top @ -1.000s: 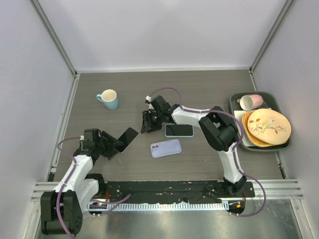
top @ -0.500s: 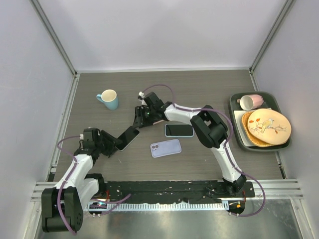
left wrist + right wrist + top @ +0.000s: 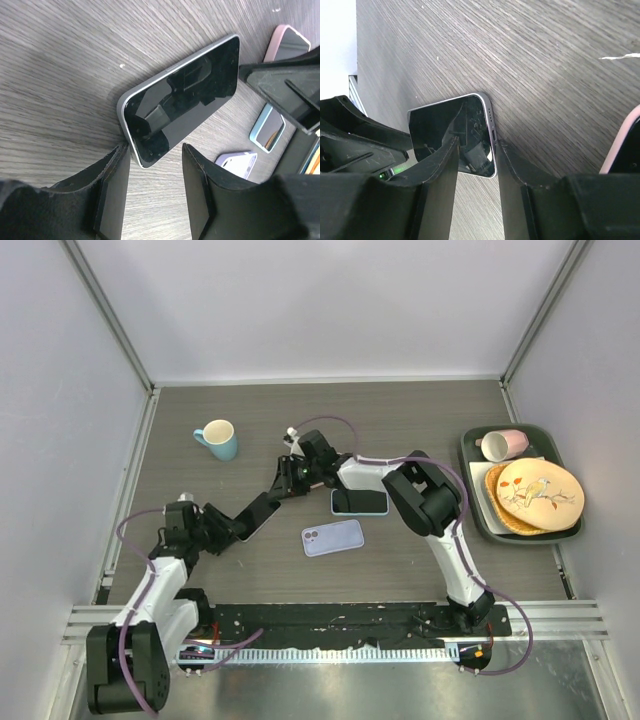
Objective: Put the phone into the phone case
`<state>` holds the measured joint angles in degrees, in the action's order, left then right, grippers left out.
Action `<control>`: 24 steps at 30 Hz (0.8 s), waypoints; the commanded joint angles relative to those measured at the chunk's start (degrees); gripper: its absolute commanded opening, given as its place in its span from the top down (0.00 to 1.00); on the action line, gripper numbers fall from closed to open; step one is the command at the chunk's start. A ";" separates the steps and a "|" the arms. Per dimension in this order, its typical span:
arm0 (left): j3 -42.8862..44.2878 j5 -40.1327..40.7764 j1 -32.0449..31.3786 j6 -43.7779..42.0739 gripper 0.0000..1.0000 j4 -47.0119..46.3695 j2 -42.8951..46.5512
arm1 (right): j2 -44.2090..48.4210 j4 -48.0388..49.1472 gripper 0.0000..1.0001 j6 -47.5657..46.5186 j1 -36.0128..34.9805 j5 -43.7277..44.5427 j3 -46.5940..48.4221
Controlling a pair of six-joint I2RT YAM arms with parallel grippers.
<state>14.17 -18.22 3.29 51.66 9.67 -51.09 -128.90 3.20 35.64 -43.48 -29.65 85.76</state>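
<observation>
On the grey wood-grain counter [image 3: 420, 420], a dark tray [image 3: 468, 455] at the right edge carries a painted plate [image 3: 540, 492] and a pink cup [image 3: 503, 444]. A blue mug [image 3: 218, 438] stands toward the far left. Near the middle the lavender phone case [image 3: 333, 537] lies flat, with a blue-rimmed phone [image 3: 359, 501] just behind it. The black-screened phone [image 3: 255, 517] is left of the case, tilted, apart from it. The left pincer [image 3: 226, 530] is open around its near end, fingers [image 3: 112, 190] spread across the width. The right pincer [image 3: 280, 489] straddles the far end with the port; whether it presses there cannot be told.
</observation>
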 commanded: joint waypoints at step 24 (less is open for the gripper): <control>2.00 -10.96 -0.30 -1.47 1.00 -5.72 9.16 | 11.04 4.44 0.60 4.00 -1.43 -3.58 -12.28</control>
<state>13.87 -27.53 3.14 51.20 6.39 -42.92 -121.75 6.42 39.27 -44.95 -32.05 73.45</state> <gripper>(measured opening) 0.119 0.395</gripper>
